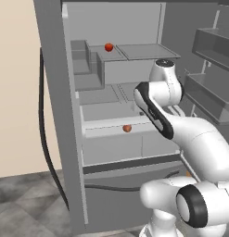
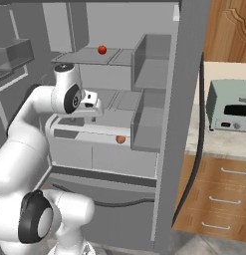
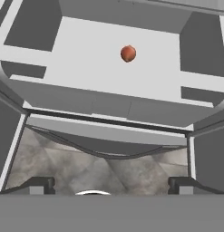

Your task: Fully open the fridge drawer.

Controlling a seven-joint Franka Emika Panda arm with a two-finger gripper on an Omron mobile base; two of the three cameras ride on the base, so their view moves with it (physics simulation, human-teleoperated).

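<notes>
Hovering mid-frame, the gripper (image 3: 111, 183) is spread wide and empty over the drawer (image 1: 116, 126), which sits partly out in the fridge (image 1: 55, 115); approach step, I judge. Next: hook its front lip and pull.

No readable text, labels, brands, numbers or signs in any view. Fridge (image 1: 55, 115) walls, shelves and drawer (image 3: 109, 68) plain grey, unmarked. Toaster oven (image 2: 229, 107) on counter in right base view has dark front panel and small knobs, markings too small to read. Wooden cabinet drawers (image 2: 219, 199) below it bare, handles only. Robot arm white, no logo legible.
</notes>
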